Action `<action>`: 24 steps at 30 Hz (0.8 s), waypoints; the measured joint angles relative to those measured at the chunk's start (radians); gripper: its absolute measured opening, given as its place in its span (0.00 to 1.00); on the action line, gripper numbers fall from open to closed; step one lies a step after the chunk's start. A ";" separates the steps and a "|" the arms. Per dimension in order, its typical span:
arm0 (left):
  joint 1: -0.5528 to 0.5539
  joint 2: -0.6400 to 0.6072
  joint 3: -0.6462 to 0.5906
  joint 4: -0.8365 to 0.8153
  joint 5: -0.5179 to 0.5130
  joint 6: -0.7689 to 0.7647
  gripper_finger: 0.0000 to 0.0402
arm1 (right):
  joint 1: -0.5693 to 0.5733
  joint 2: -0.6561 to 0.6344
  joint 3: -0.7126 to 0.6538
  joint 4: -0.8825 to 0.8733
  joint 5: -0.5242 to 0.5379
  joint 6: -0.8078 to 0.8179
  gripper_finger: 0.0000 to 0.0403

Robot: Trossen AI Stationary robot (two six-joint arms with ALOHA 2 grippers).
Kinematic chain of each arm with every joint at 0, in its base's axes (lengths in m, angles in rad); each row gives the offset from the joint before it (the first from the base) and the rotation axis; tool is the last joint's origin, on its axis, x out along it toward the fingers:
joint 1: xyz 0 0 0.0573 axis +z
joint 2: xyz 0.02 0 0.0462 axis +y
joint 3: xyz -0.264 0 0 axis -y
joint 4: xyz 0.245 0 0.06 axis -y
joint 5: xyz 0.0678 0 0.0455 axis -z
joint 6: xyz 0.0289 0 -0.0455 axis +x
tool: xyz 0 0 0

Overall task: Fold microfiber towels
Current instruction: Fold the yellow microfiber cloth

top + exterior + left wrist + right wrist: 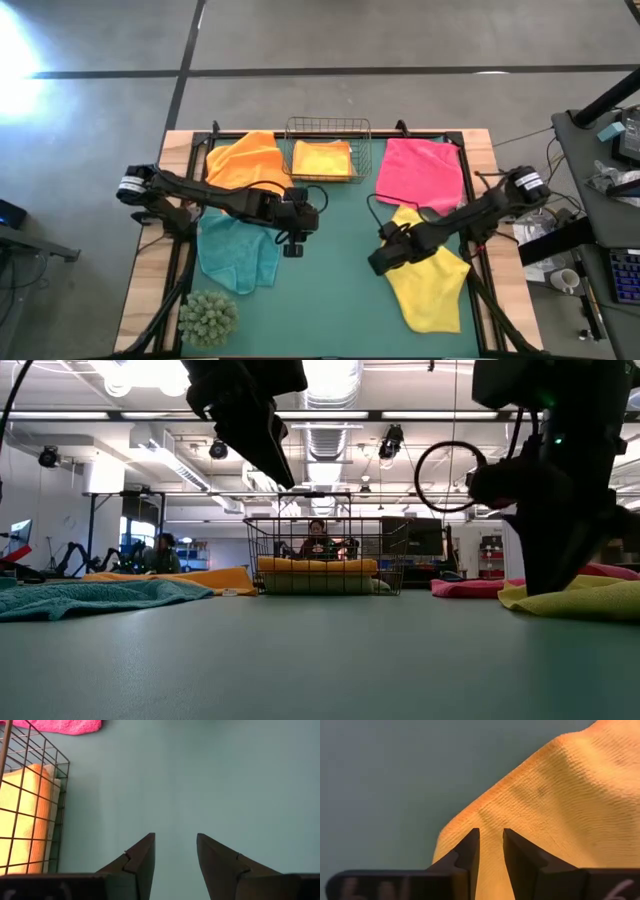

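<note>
I have the right gripper (491,842) down on the yellow towel (432,285) by the desk's right edge, fingers narrowed around a pinch of cloth to lift for folding, while the left gripper (175,852) waits mid-desk, fingers apart and empty.

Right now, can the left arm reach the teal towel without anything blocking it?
Probably yes. The left gripper, open and empty, hovers beside the teal towel, with only bare mat between them.
</note>
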State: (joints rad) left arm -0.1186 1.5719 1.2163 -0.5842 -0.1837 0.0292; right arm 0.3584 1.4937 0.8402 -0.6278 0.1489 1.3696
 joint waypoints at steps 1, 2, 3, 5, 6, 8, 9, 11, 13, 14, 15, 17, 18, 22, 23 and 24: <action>-0.002 0.000 0.000 0.000 0.000 0.000 0.32 | 0.000 0.010 0.000 0.004 -0.002 0.004 0.18; -0.003 0.000 0.000 0.000 0.000 0.000 0.32 | 0.000 0.022 0.000 0.016 -0.012 0.007 0.18; -0.004 0.000 0.000 0.000 0.000 0.000 0.32 | -0.001 0.031 0.000 0.028 -0.020 0.007 0.17; -0.006 0.000 0.000 0.000 0.000 0.000 0.32 | 0.000 0.051 0.001 0.045 -0.023 0.009 0.16; -0.007 0.000 0.000 0.000 0.000 0.000 0.32 | 0.000 0.057 0.001 0.054 -0.025 0.010 0.15; -0.009 0.000 0.000 0.000 0.000 0.000 0.32 | -0.001 0.072 0.002 0.093 -0.033 0.009 0.14; -0.009 0.000 0.000 0.000 0.000 0.000 0.32 | -0.001 0.078 0.002 0.115 -0.033 0.008 0.14; -0.010 0.000 0.000 0.000 0.000 0.000 0.32 | -0.001 0.089 0.002 0.165 -0.033 -0.001 0.13; -0.012 0.000 0.000 0.000 0.000 0.000 0.32 | -0.001 0.098 0.002 0.243 -0.035 -0.022 0.11; -0.014 0.000 0.000 0.000 0.000 0.000 0.32 | -0.004 0.105 0.002 0.268 -0.035 -0.031 0.11; -0.016 0.000 0.000 0.000 0.000 0.000 0.32 | -0.006 0.108 0.001 0.292 -0.036 -0.042 0.11; -0.019 0.000 0.000 0.000 0.000 0.000 0.32 | -0.013 0.129 0.002 0.372 -0.043 -0.061 0.11; -0.020 0.000 0.000 0.000 0.000 0.000 0.32 | -0.015 0.139 0.002 0.404 -0.045 -0.076 0.11; -0.022 0.000 0.000 0.000 0.000 0.000 0.32 | -0.019 0.176 0.002 0.529 -0.049 -0.117 0.11; -0.022 0.000 0.000 0.000 0.000 0.000 0.32 | -0.019 0.182 0.002 0.539 -0.048 -0.122 0.11; -0.022 0.000 0.000 0.000 0.000 0.000 0.32 | -0.021 0.189 0.002 0.550 -0.048 -0.122 0.11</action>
State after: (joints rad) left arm -0.1407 1.5719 1.2163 -0.5841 -0.1834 0.0296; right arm 0.3374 1.6825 0.8420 -0.0775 0.1005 1.2476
